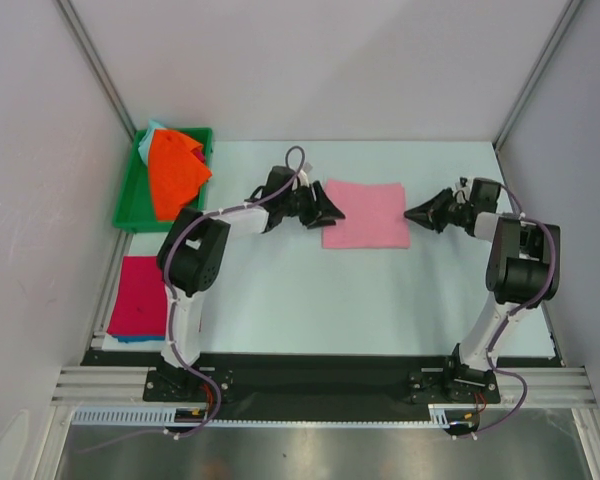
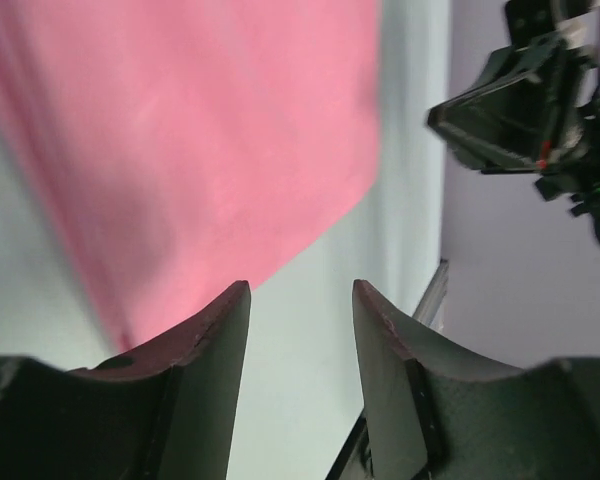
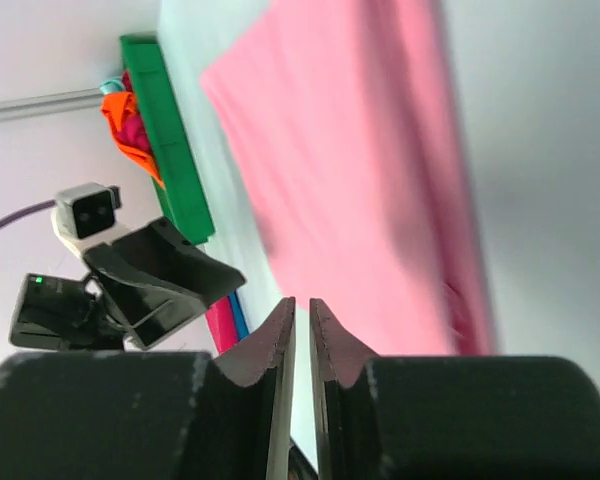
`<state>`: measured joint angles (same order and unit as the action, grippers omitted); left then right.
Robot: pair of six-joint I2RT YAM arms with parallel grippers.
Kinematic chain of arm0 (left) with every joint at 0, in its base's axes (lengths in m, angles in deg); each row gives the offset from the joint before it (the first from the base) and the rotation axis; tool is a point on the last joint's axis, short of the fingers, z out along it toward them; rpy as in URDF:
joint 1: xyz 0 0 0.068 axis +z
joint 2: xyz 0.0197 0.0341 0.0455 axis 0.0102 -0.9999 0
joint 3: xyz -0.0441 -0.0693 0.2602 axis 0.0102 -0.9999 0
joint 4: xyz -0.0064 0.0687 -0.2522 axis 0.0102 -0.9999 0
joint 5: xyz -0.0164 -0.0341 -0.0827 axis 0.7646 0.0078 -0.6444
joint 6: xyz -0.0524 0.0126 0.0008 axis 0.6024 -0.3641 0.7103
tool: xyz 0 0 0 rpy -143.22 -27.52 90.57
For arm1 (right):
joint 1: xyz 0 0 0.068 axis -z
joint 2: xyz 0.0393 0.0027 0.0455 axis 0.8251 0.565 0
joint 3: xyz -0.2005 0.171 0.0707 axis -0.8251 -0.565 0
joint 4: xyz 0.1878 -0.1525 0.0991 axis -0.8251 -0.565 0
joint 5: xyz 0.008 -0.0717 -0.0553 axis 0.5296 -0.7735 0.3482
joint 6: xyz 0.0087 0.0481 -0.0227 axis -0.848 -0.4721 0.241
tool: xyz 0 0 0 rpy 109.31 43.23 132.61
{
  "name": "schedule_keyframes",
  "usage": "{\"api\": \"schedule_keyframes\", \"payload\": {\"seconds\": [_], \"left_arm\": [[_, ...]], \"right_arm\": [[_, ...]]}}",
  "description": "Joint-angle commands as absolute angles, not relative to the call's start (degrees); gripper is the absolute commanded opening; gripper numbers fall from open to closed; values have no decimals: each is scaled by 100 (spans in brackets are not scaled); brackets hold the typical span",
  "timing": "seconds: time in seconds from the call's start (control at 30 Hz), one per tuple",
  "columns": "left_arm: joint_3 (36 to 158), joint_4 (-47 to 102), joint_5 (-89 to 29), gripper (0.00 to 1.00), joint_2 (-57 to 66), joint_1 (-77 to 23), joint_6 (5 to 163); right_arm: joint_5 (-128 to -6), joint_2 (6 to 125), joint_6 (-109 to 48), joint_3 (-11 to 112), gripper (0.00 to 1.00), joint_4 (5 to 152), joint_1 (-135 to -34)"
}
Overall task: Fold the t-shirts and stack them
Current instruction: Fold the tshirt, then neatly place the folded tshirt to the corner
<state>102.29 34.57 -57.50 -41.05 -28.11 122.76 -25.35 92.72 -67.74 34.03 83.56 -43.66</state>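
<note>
T-shirts sit at three spots. At the far left edge of the bench [image 1: 280,300] a magenta-red t-shirt [image 1: 140,292] lies folded flat, which I take to be the start of the stack. Just behind it the green tray [image 1: 128,205] holds a crumpled orange t-shirt [image 1: 175,172], probably waiting its turn. Further along, the left hand [image 1: 332,208] sits at the left edge of the light pink t-shirt [image 1: 366,214], fingers spread and gripping nothing. That shirt lies mid-bench as a neat rectangle, apparently folded. At its right edge the right hand [image 1: 412,213] faces in, fingers pressed almost together with nothing between them. Both hands flank it, I'd guess to fold again or lift it towards the stack.
</note>
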Motion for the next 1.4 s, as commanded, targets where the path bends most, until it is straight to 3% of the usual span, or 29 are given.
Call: {"api": "schedule_keyframes", "payload": {"seconds": [0.0,0.3,0.6,0.87,1.07,1.17,1.37], "left_arm": [[11058,3921,-5802,51,-4342,-2748,12647],[12745,5802,-5558,49,-6520,-2582,14360],[13863,5646,-5232,47,-7534,-2116,14678],[14917,3968,-5293,47,-7780,-1948,13923],[14393,2650,-5118,50,-6219,-1939,12527],[13585,1885,-4863,52,-4614,-1957,11737],[10853,1286,-4432,58,-1948,-2001,11268]], "right_arm": [[-2580,9608,-7034,4160,16,8550,-4688],[-2755,11697,-8801,5320,19,10932,-5235],[-2975,12729,-8618,6965,20,10206,-4849],[-3055,13126,-8161,7932,22,9097,-4462],[-3072,12318,-7468,7898,25,7938,-4224],[-3308,11493,-6677,7687,31,6945,-4224],[-4229,9805,-4612,6777,37,4801,-4601]]}}
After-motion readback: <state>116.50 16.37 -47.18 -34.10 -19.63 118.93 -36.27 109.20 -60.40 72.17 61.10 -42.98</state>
